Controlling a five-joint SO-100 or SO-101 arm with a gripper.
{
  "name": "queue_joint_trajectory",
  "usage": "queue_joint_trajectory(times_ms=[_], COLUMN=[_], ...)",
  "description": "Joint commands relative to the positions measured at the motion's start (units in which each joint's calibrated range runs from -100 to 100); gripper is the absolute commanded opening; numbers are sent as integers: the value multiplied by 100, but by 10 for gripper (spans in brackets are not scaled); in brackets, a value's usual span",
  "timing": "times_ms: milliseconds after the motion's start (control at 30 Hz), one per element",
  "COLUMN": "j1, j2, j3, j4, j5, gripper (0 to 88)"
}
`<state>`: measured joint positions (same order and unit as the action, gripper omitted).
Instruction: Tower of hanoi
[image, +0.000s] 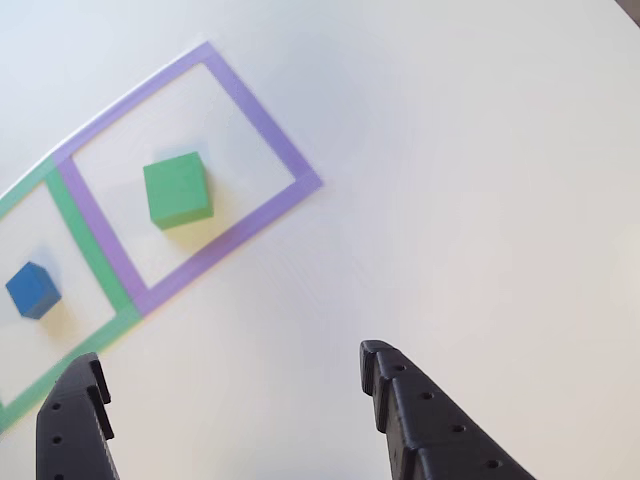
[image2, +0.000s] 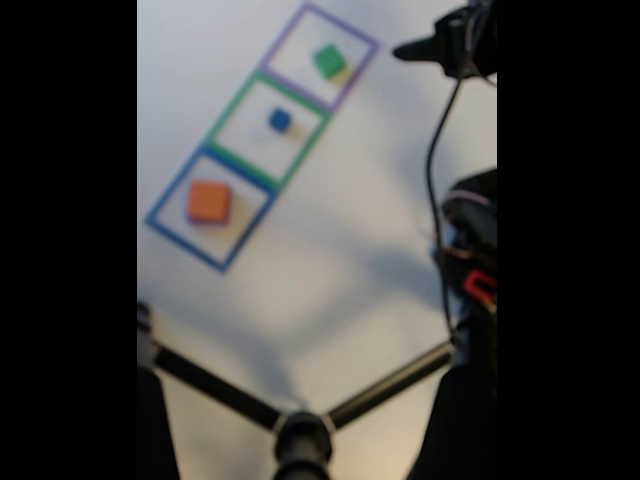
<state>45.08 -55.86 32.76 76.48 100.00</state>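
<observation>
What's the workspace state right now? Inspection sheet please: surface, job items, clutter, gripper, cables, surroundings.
Surface: white table with three taped square outlines in a diagonal row, purple, green and blue.
Job's things: green block inside the purple outline; blue cube inside the green outline; orange block inside the blue outline. All sit singly, none stacked.
Clutter: nothing seen.
Gripper: gripper open, empty, above bare table, apart from the blocks.
Cables: black cable hangs down along the arm at the right of the fixed view.
Surroundings: black stand legs in the foreground of the blurred fixed view.
</observation>
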Motion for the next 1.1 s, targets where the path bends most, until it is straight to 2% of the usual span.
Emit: queue_joint_trajectory(times_ms=[0, 233, 367, 467, 733, 867, 1067], j1=[131, 231, 101, -105, -456, -547, -692], j2=[-271, -279, -7, 346, 2077, 3239, 4937], j3=[1163, 3634, 4843, 5343, 5870, 5670, 5025], j4=[-1605, -4641, -6591, -7652, -10225, -11334, -12646], j5=[0, 0, 0, 0, 0, 0, 0], gripper=[327, 375, 382, 395, 429, 460, 455])
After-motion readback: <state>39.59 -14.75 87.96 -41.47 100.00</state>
